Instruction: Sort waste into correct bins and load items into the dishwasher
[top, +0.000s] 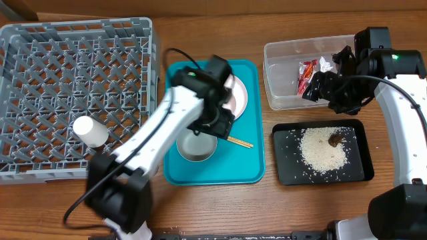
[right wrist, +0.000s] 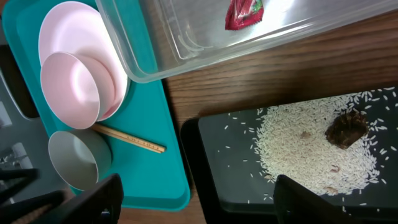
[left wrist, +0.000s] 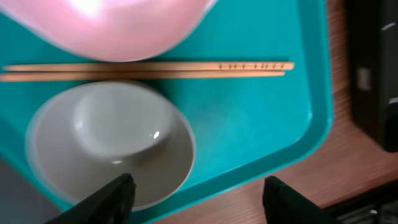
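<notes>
My left gripper (top: 217, 123) (left wrist: 199, 190) is open and empty above the teal tray (top: 250, 167), beside a whitish bowl (top: 195, 148) (left wrist: 112, 143). Wooden chopsticks (top: 239, 141) (left wrist: 149, 70) lie between that bowl and a pink bowl (right wrist: 71, 90) standing on the round plate (top: 239, 93) (right wrist: 68, 25). A white cup (top: 90, 131) lies in the grey rack (top: 73, 73). My right gripper (top: 323, 90) (right wrist: 199, 193) is open and empty over the gap between the clear tub (top: 283, 93) (right wrist: 186, 43) and the black tray (top: 287, 163) (right wrist: 230, 155). The red wrapper (top: 307, 75) (right wrist: 244, 14) lies in the tub. Rice (top: 323, 150) (right wrist: 305, 149) and a brown scrap (top: 334, 139) (right wrist: 346, 129) lie in the black tray.
The rack fills the table's left side, the teal tray the middle, the tub and black tray the right. Bare wood shows along the front edge and between the tray and the bins.
</notes>
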`<state>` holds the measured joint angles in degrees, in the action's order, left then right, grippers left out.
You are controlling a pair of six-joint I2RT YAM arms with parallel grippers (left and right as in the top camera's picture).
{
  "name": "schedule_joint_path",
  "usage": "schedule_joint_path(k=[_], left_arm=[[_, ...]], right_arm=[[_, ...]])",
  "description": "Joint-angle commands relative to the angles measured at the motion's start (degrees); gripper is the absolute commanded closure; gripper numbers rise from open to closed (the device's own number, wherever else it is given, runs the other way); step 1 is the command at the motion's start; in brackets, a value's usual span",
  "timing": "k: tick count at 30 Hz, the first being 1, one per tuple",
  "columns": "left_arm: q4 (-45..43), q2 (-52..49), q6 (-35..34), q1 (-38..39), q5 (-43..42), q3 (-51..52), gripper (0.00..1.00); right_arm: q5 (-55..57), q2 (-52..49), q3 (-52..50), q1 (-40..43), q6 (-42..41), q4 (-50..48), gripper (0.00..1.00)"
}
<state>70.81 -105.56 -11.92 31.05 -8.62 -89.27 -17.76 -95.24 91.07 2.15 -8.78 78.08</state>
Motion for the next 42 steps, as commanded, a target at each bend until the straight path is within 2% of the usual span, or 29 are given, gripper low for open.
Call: schedule_joint_path(k=[1,2,4,6,9,11,15,20,24,28,30,32,37,40,42], left_arm=[[0.11,-6.82,-0.37,2.73,2.03,0.28,0.36],[0.11,-8.46,-0.37,3.15,2.03,0.28,0.40],[0.11,-11.28,-0.37,3.56,2.03,0.28,0.56],[0.11,-13.29,-1.01,3.61,2.03,0.28,0.63],[0.39,-14.34,-2.40,3.50,3.19,0.28,0.89],[0.98,-13.84,-3.76,3.48,4.96,0.07,0.96],[2.19,-10.75,-3.98,3.39,6.23,-1.07,0.96],[4.24,-1.57,-3.54,1.75,6.29,-3.58,0.96],[4.04,8.48,-2.40,-5.09,6.27,-5.57,0.96],[1.09,14.27,0.90,-15.43,5.11,-5.81,0.96],[-1.95,15.58,5.88,-21.40,-0.13,-5.81,0.96],[-5.38,15.63,13.86,-28.61,-11.96,-5.81,0.96],[-8.13,12.17,28.52,-42.49,-38.88,-5.81,0.96],[-8.79,8.96,33.42,-47.95,-48.19,-5.81,0.96],[-9.79,6.84,33.83,-50.80,-51.32,-5.81,0.96]], right_arm=[[0.15,1.49,1.62,-0.20,0.28,0.22,0.21],[0.17,1.49,1.62,-0.20,0.28,0.28,0.21],[0.17,1.49,1.62,-0.20,0.28,0.31,0.21],[0.17,1.49,1.62,-0.20,0.28,0.44,0.21],[0.17,1.49,1.62,-0.20,0.26,0.66,0.21],[0.17,1.49,1.62,-0.20,0.28,0.66,0.21],[0.17,1.49,1.62,-0.20,0.28,0.68,0.21],[0.20,1.49,1.62,-0.20,0.28,0.68,0.21],[0.20,1.49,1.62,-0.20,0.28,0.68,0.22],[0.17,1.49,1.62,-0.20,0.28,0.68,0.22],[0.17,1.49,1.62,-0.20,0.28,0.66,0.22],[0.17,1.49,1.62,-0.20,0.28,0.68,0.22],[0.17,1.49,1.62,-0.20,0.28,0.70,0.22],[0.15,1.49,1.62,-0.20,0.28,0.72,0.22],[0.17,1.49,1.60,-0.20,0.28,0.76,0.22]])
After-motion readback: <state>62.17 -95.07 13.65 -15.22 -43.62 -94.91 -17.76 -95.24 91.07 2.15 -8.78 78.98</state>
